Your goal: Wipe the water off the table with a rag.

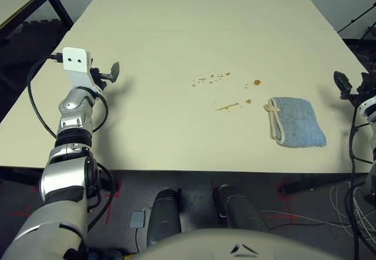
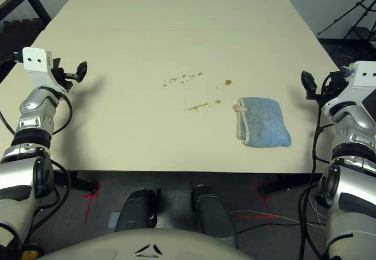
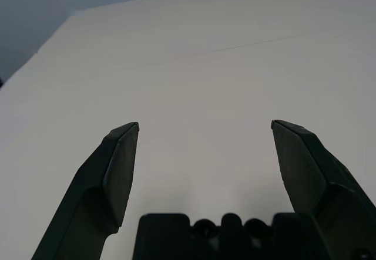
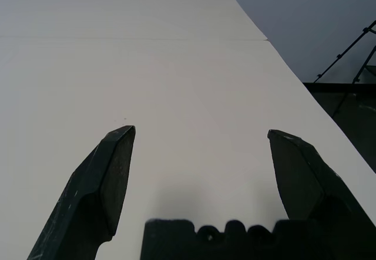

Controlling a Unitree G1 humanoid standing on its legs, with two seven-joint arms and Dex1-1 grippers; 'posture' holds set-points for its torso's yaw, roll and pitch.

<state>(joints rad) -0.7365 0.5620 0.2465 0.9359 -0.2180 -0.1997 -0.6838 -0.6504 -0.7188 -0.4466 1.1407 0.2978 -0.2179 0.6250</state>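
Note:
Brownish drops and thin streaks of water [image 1: 226, 91] dot the middle of the pale cream table [image 1: 176, 49]. Just to their right lies the folded blue-grey rag [image 1: 295, 122], its cream hem toward the drops. My left gripper [image 1: 110, 74] hovers open over the table's left side, well away from the water. Over the right edge, my right gripper [image 2: 314, 85] stands open, a short way right of the rag. Both wrist views show spread fingers [image 3: 120, 172] [image 4: 108, 178] with bare tabletop between them.
A smaller black-legged table [image 1: 23, 2] stands at the far left. A black tripod [image 1: 358, 19] and loose cables [image 1: 352, 201] sit off the right edge. A faint seam [image 1: 205, 31] crosses the tabletop beyond the water.

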